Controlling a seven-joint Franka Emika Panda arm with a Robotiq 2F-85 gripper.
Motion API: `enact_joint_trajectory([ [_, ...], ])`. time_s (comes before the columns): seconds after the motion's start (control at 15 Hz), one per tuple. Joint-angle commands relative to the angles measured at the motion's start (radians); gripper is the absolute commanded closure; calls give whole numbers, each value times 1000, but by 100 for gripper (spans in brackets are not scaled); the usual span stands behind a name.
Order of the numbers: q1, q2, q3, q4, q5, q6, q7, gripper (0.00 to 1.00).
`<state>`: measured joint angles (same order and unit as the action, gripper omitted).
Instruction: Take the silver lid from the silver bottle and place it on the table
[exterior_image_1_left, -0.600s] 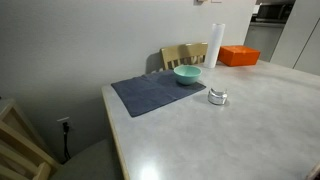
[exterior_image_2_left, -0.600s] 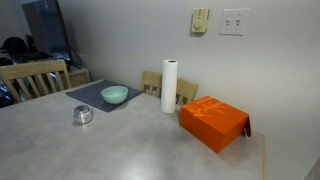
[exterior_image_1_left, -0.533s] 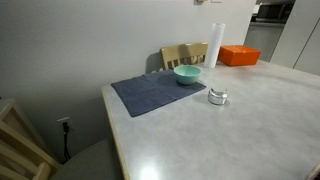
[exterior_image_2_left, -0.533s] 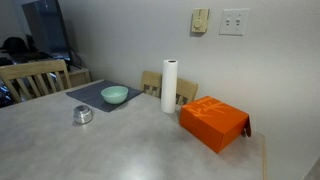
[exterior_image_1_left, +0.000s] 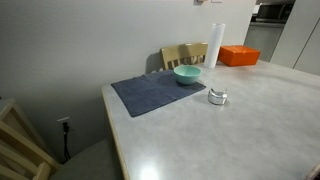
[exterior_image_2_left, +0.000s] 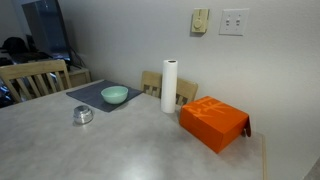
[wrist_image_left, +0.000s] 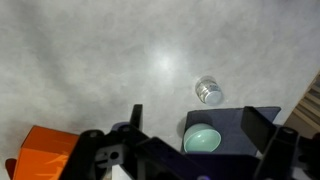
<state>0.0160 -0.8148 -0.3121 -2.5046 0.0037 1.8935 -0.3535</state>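
Observation:
The small squat silver bottle stands on the pale table (exterior_image_1_left: 200, 140) with the silver lid on top, in both exterior views (exterior_image_1_left: 217, 97) (exterior_image_2_left: 82, 114). In the wrist view the bottle (wrist_image_left: 208, 91) shows from high above, beside the mat. My gripper (wrist_image_left: 198, 140) is open and empty, its two dark fingers framing the teal bowl, far above the table. The gripper does not show in either exterior view.
A teal bowl (exterior_image_1_left: 187, 74) (exterior_image_2_left: 114, 95) (wrist_image_left: 203, 139) sits on a dark grey-blue mat (exterior_image_1_left: 150, 92). A tall white cylinder (exterior_image_2_left: 169, 86) and an orange box (exterior_image_2_left: 213, 122) stand on the table. Wooden chairs (exterior_image_1_left: 184, 54) (exterior_image_2_left: 35, 76) stand at the table's edges.

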Motion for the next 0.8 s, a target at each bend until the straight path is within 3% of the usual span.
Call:
enact_joint_trajectory([
  [0.0,-22,6,16,3,15,-3,-13,0],
  [0.73,-15,44,24,-3,13,-4,-9,0],
])
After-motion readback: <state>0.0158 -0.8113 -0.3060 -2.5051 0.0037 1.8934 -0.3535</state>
